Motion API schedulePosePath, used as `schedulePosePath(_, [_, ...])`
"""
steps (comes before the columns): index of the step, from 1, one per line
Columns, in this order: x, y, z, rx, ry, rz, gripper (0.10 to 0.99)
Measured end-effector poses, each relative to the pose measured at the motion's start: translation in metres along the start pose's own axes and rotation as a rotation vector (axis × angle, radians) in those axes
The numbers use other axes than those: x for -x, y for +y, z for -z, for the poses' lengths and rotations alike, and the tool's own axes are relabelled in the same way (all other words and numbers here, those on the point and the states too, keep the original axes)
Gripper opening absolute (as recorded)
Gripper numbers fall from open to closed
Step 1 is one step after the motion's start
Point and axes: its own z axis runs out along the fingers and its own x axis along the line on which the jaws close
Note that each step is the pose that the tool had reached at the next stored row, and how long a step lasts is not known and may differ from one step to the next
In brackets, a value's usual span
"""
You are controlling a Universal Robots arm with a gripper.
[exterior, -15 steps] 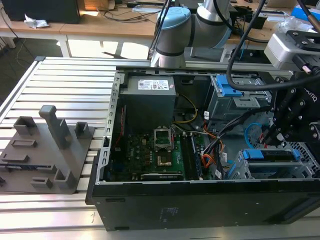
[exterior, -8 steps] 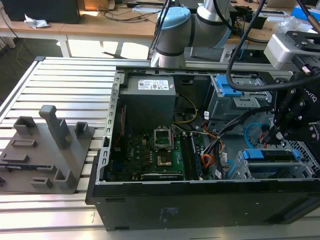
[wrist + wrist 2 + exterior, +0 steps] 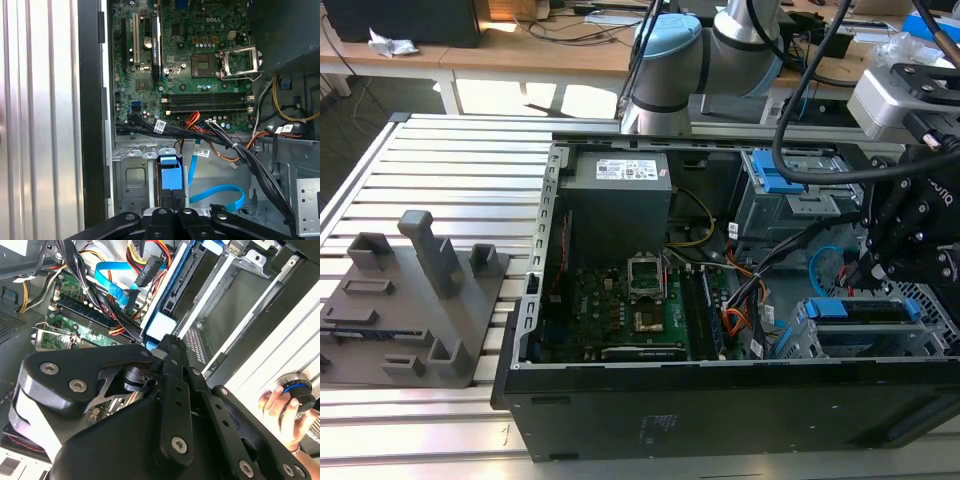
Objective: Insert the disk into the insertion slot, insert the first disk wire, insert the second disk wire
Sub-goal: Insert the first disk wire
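Observation:
The disk (image 3: 860, 310), silver with a bright blue carrier, lies in the insertion slot (image 3: 932, 322), a grey perforated bay at the open case's near corner on the exterior view's right. My black gripper (image 3: 882, 268) hovers just over it. In the first wrist view the fingers (image 3: 167, 201) sit together, shut, with their tips above the blue carrier end (image 3: 170, 175). The second wrist view shows the gripper (image 3: 169, 342) above that blue end (image 3: 159, 326), the disk running edge-on between grey bay walls (image 3: 199, 346). A loose blue flat wire (image 3: 218, 193) curls beside the bay; its connector (image 3: 133, 295) hangs free.
A cable bundle (image 3: 235, 145) crosses between the motherboard (image 3: 190, 65) and the bay. A taller grey cage with blue latches (image 3: 782, 185) stands behind it. A grey fixture (image 3: 420, 300) rests on the slatted table. A person's hand (image 3: 276, 404) holds a blue-ringed knob outside the case.

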Motion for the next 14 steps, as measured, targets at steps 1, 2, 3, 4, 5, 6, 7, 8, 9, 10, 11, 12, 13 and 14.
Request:
schedulePosePath(1, [0.0005,-0.0057,0.0004,0.0,0.0002,0.0,0.106])
schedulePosePath(2, [0.0014,-0.0119,0.0007,0.001,0.0003,0.0,0.106])
schedulePosePath(3, [0.0026,-0.0176,0.0009,0.002,0.0003,0.0,0.106])
schedulePosePath(4, [0.0037,-0.0217,0.001,0.002,0.0004,0.0,0.106])
schedulePosePath(5, [0.0057,-0.028,0.0013,0.003,0.0004,0.0,0.106])
schedulePosePath(6, [0.0077,-0.0336,0.0015,0.004,0.0004,0.0,0.106])
schedulePosePath(7, [0.0111,-0.0405,0.0017,0.004,0.0005,0.0,0.106])
schedulePosePath(8, [0.022,-0.0499,0.0018,0.005,0.0005,0.0,0.106])
schedulePosePath(9, [0.029,-0.0523,0.0004,0.005,0.0007,0.0,0.106])
schedulePosePath(10, [0.0308,-0.0523,-0.0007,0.005,0.0006,0.0,0.106])
schedulePosePath(11, [0.0326,-0.0522,-0.0019,0.005,0.0006,0.0,0.106])
schedulePosePath(12, [0.0334,-0.0522,-0.0026,0.005,0.0007,0.0,0.106])
schedulePosePath(13, [0.0339,-0.0518,-0.0031,0.005,0.0008,0.0,0.106])
schedulePosePath(14, [0.0343,-0.0495,-0.0039,0.005,0.0007,0.0,0.106])
